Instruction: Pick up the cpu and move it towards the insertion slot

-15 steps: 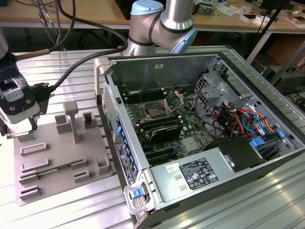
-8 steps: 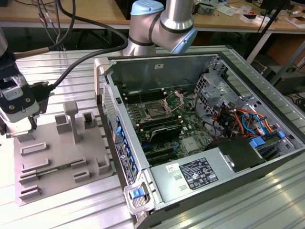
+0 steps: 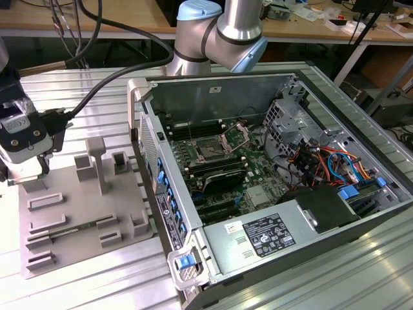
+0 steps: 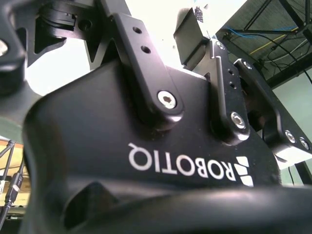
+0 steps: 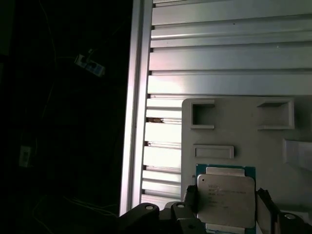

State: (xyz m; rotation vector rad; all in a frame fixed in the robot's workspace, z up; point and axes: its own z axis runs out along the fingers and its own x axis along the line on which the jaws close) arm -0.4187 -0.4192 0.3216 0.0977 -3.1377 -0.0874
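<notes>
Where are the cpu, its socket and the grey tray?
cpu (image 5: 226,197): first wrist view, middle of silvery top.
insertion slot (image 3: 210,152): exterior view, dark socket centre.
grey tray (image 3: 80,197): exterior view, bare flat surface.

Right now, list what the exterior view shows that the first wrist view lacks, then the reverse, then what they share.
Exterior view adds: the arm, the gripper at that view's left, and the open case with the slot on its green board.
First wrist view adds: the cpu, silver top up, close at the gripper.
Shared: the grey tray with its raised frames, and the ribbed metal table under it.
</notes>
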